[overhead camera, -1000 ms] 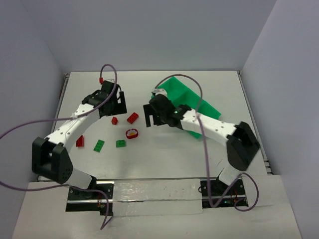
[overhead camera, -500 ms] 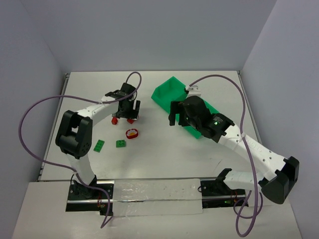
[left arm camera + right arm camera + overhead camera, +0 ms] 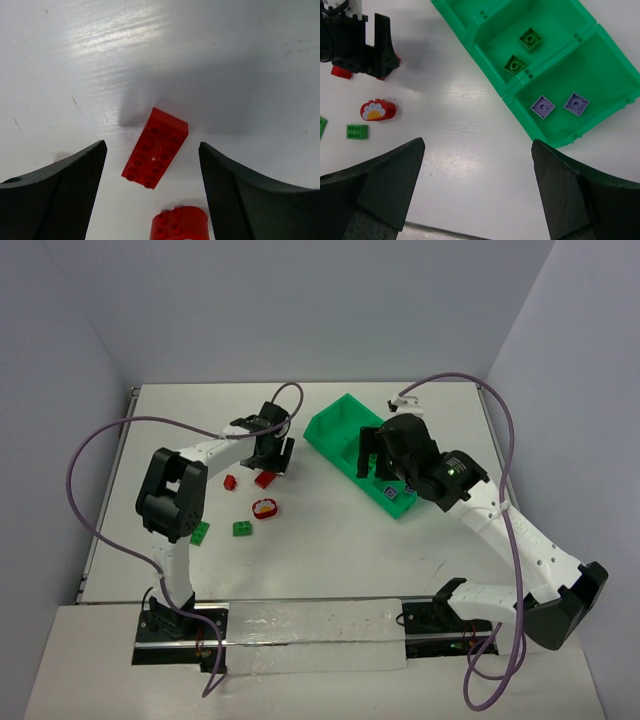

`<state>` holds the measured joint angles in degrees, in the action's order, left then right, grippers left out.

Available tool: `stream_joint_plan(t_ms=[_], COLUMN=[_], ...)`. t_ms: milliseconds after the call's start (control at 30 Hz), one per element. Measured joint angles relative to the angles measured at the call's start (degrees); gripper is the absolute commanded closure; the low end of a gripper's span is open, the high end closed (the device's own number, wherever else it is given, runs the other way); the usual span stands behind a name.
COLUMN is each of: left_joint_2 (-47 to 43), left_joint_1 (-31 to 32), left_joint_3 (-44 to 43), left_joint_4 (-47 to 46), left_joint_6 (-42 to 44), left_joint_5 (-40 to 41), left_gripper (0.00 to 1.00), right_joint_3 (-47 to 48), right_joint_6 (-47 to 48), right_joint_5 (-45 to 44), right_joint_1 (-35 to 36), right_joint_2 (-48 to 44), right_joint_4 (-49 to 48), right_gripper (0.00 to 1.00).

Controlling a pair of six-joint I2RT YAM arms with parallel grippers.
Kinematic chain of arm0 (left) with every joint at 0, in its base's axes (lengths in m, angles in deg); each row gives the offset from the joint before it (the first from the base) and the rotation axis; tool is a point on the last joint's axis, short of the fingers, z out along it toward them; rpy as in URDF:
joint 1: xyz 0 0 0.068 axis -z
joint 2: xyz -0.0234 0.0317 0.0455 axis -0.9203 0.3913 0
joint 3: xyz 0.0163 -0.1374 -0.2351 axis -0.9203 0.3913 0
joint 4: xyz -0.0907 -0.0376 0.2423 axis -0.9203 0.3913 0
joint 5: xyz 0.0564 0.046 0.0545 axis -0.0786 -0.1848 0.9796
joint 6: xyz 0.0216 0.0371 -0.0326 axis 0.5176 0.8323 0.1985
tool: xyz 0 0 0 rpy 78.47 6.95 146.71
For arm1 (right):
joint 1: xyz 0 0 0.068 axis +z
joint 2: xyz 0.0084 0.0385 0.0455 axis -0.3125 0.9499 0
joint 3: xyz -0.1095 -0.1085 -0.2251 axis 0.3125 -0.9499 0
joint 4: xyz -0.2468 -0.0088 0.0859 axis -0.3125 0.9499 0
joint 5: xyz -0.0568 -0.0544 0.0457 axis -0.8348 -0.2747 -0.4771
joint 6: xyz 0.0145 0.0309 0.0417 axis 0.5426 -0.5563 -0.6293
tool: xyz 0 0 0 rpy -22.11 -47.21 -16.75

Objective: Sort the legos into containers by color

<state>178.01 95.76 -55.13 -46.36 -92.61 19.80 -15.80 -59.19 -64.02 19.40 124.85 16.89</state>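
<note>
Lying nearest the arms' bases on the white surface (image 3: 330, 560) are two loose green bricks (image 3: 243, 528), with the rounder red piece (image 3: 264, 508) just beyond them. Farther on, a long red brick (image 3: 156, 147) sits flat between the left fingers (image 3: 70, 190), which stand apart on either side without touching it. A small red brick (image 3: 230, 481) lies just beside. Farther right, the right fingers (image 3: 380, 185) hang wide apart and empty over the green tray (image 3: 555, 134). Its middle compartment holds two sorted green bricks (image 3: 514, 64), and its nearer end holds two purple bricks (image 3: 542, 106).
</note>
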Motion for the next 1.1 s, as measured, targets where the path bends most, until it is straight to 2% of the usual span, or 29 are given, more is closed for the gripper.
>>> stream_joint_plan(t_ms=[200,267,300,367,467,500,567,633,800,967,1100], left_joint_2=[3.45,3.82,3.84,3.84,3.86,3.86,3.88,3.88,3.88,3.90,7.37], left_joint_1=[-0.13,-0.20,-0.26,-0.37,-0.47,-0.50,-0.50,-0.50,-0.50,-0.50,-0.30], left_joint_3=[-2.16,-2.16,-2.16,-2.16,-2.21,-2.35,-3.01,-4.33,-12.18,-25.06,-40.40], left_joint_4=[-0.02,0.06,0.02,0.04,0.29,0.45,0.94,1.71,3.90,5.83,6.06], left_joint_6=[0.77,0.98,1.11,1.10,1.25,1.15,0.92,0.57,-0.77,-2.75,-4.82], left_joint_5=[0.45,0.40,0.35,0.30,0.08,0.02,-0.31,-0.92,-3.83,-7.62,-10.72], left_gripper=[0.24,0.28,0.33,0.49,0.81,0.88,0.95,1.00,1.00,1.00,1.00], right_joint_3=[1.59,2.43,2.99,4.39,6.22,6.77,7.74,8.49,9.62,9.65,9.65], right_joint_6=[0.92,1.26,1.43,1.83,2.48,2.71,3.15,3.44,3.65,3.59,3.14], right_joint_5=[0.01,-0.02,-0.04,-0.33,-0.88,-1.04,-1.39,-1.67,-2.41,-3.04,-3.54], right_joint_1=[-1.74,-2.47,-2.75,-3.08,-3.40,-3.54,-3.80,-4.06,-4.55,-5.01,-5.23], right_joint_2=[2.11,2.85,3.27,4.07,4.87,5.09,5.39,5.56,5.79,5.82,5.78], right_joint_4=[2.32,3.36,3.77,4.43,4.82,4.98,5.34,5.67,6.52,7.26,7.36], right_gripper=[0.05,0.05,0.05,0.05,0.05,0.05,0.05,0.05,0.05,0.05,0.05])
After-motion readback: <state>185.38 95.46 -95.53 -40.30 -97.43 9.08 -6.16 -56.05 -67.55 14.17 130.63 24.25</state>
